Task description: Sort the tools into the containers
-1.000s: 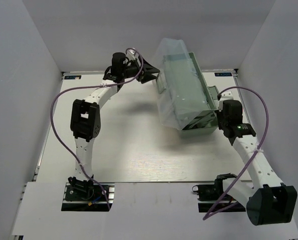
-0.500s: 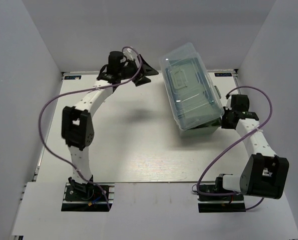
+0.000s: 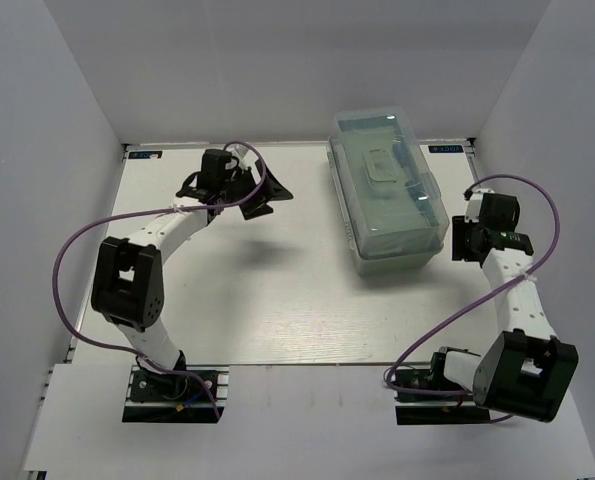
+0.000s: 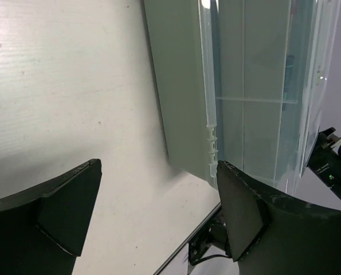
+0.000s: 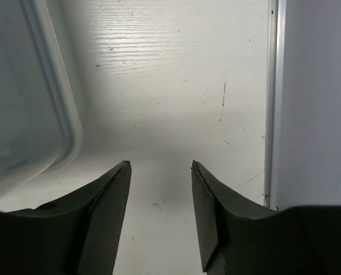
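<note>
The pale mint-green toolbox (image 3: 387,200) stands at the back right of the table, its translucent lid down and its handle on top. No tools show on the table; whatever is inside is blurred by the lid. My left gripper (image 3: 268,202) hangs open and empty to the left of the box, apart from it. In the left wrist view the left gripper (image 4: 157,166) looks at the toolbox's green side wall (image 4: 179,91). My right gripper (image 3: 465,238) is open and empty just right of the box. In the right wrist view the right gripper (image 5: 160,165) is over bare table, with the lid's corner (image 5: 27,97) at left.
The white table (image 3: 257,290) is walled by grey panels on the left, back and right. A metal rail (image 5: 269,97) marks the table's right edge, close beside my right gripper. Purple cables loop off both arms.
The toolbox lid has come down from tilted open to shut. Both grippers have opened and drawn away from the box, the left one moving left and nearer.
</note>
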Robot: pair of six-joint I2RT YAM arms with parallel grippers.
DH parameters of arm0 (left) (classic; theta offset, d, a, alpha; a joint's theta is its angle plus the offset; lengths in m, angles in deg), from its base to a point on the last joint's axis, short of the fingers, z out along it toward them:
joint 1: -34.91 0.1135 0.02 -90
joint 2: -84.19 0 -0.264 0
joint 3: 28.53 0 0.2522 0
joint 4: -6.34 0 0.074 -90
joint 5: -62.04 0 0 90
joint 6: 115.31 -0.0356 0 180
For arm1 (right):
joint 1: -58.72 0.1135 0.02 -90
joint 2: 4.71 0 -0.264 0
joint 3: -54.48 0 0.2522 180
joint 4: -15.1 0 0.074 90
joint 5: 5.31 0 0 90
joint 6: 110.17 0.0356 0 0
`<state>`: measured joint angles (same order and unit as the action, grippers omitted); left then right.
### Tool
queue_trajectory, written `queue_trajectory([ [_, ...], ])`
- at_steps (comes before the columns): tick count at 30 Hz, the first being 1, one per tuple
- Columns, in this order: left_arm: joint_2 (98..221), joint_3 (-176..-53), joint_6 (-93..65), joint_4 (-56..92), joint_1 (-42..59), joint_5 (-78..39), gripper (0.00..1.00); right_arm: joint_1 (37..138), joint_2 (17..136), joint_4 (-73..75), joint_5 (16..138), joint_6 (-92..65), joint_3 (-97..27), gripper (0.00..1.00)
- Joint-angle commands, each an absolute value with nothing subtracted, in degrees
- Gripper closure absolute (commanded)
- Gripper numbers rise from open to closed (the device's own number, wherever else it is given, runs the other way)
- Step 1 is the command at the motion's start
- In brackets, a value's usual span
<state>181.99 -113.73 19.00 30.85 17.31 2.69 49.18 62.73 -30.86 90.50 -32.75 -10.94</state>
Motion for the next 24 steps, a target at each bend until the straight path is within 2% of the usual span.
queue_trajectory([
  [1, 182.53, -118.84, 16.87, 30.91, 16.72, 2.27, 0.08, 48.44, 61.82, -26.80, 87.60, -35.90, -11.48, 0.46],
  [5, 184.47, -120.25, 16.35, 30.91, 16.19, 2.27, 0.07, 48.26, 65.77, -19.77, 81.64, -37.57, -18.14, 0.40],
  [10, 186.50, -120.78, 16.35, 30.74, 15.58, 2.80, 0.06, 47.21, 78.24, -18.78, 74.68, -41.69, -27.38, 0.33],
  [11, 187.89, -121.39, 16.35, 30.13, 14.88, 2.80, 0.06, 47.03, 83.30, -19.48, 73.20, -41.70, -32.45, 0.33],
  [13, 188.77, -122.18, 16.35, 30.12, 14.87, 2.80, 0.06, 46.68, 86.15, -20.71, 72.04, -41.35, -37.56, 0.33],
  [16, 190.61, -124.02, 16.35, 30.12, 13.56, 2.80, 0.06, 46.06, 94.32, -26.51, 62.24, -41.61, -45.74, 0.32],
  [20, 193.86, -127.97, 16.35, 31.35, 12.42, 2.80, 0.06, 46.41, 98.02, -24.51, 59.21, -41.79, -47.53, 0.30],
  [24, 198.26, -133.60, 15.82, 33.89, 11.36, 1.57, 0.05, 46.42, 104.52, -29.48, 55.88, -41.26, -55.67, 0.30],
])
